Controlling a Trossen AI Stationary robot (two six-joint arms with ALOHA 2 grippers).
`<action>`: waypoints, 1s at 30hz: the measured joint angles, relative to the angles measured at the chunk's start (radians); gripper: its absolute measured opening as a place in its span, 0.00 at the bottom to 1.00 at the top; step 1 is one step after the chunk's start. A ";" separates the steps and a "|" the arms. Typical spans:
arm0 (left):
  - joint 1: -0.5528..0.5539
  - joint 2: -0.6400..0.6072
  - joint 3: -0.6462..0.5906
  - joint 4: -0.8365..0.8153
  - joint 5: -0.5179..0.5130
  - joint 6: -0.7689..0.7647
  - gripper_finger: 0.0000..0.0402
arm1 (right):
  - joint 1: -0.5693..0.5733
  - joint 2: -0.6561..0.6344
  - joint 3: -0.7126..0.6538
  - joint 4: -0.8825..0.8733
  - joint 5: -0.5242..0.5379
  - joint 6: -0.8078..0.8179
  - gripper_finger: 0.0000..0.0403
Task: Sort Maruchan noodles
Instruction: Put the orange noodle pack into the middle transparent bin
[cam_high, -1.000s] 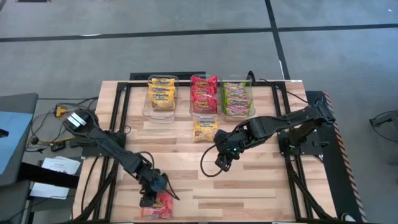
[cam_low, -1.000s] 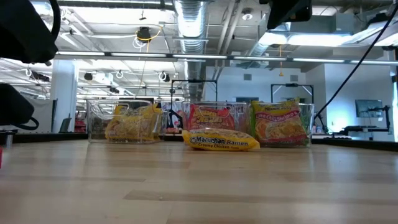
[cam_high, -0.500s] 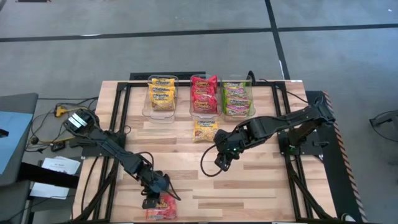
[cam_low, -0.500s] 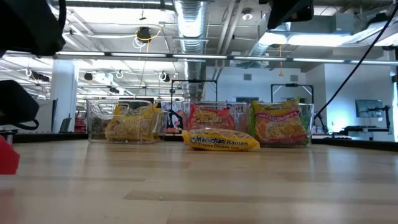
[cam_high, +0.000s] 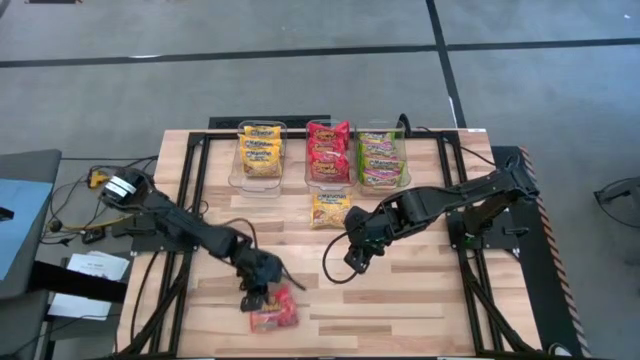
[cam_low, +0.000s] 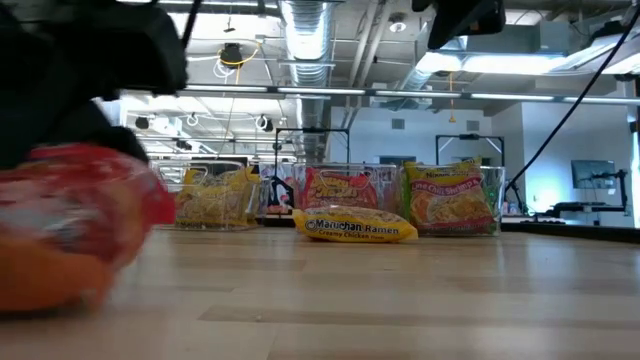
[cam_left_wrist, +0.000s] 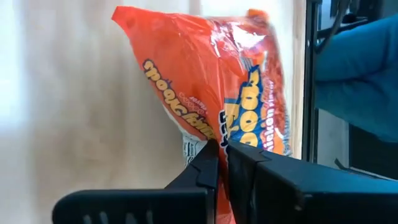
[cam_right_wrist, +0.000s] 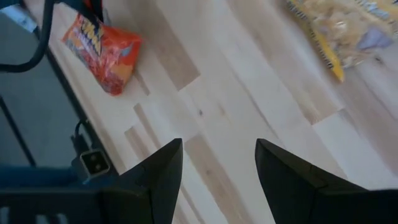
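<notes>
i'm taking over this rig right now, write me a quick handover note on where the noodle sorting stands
Left pincer: shut on a red crinkly plastic ramen packet near the table's front edge.
Right pincer: open and empty, mid-table.
Three clear plastic bins at the back: the left bin holds yellow packets, the middle bin red ones, the right bin green ones.
Left to do: red packet goes to the middle bin; a loose yellow flat ramen packet lying in front of the bins goes to the left bin.

Pale plank table (cam_high: 400, 300) on grey floor (cam_high: 300, 60); ceiling ducts (cam_low: 310, 35) and strip lights (cam_low: 520, 96) beyond
</notes>
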 joint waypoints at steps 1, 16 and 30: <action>0.020 -0.011 0.000 -0.010 0.005 0.018 0.00 | 0.000 0.000 0.000 0.000 0.014 0.011 0.56; 0.238 -0.162 0.000 -0.096 -0.004 0.242 0.00 | -0.033 0.000 0.000 -0.001 0.120 0.059 0.56; 0.310 -0.251 0.000 -0.113 -0.009 0.368 0.00 | -0.138 0.000 0.000 0.076 0.068 -0.171 0.56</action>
